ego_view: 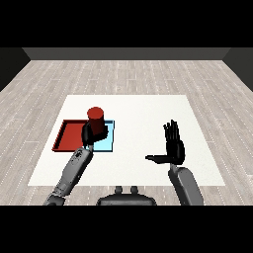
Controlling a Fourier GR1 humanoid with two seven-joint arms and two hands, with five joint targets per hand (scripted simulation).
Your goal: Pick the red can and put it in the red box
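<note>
Head view: left hand (89, 134), fingers curled round red can (95, 118), can upright, held over seam between red tray (64, 138) and light blue tray (107, 144). Red tray lies leftward. Right hand (174, 148) fingers spread, idle over counter (143, 113).

Red can (95, 116); red tray (66, 136); light blue tray (105, 144). White table (143, 113). Black hands, left (90, 133) and right (174, 147), on grey forearms. Pale wood-plank floor (128, 74).
</note>
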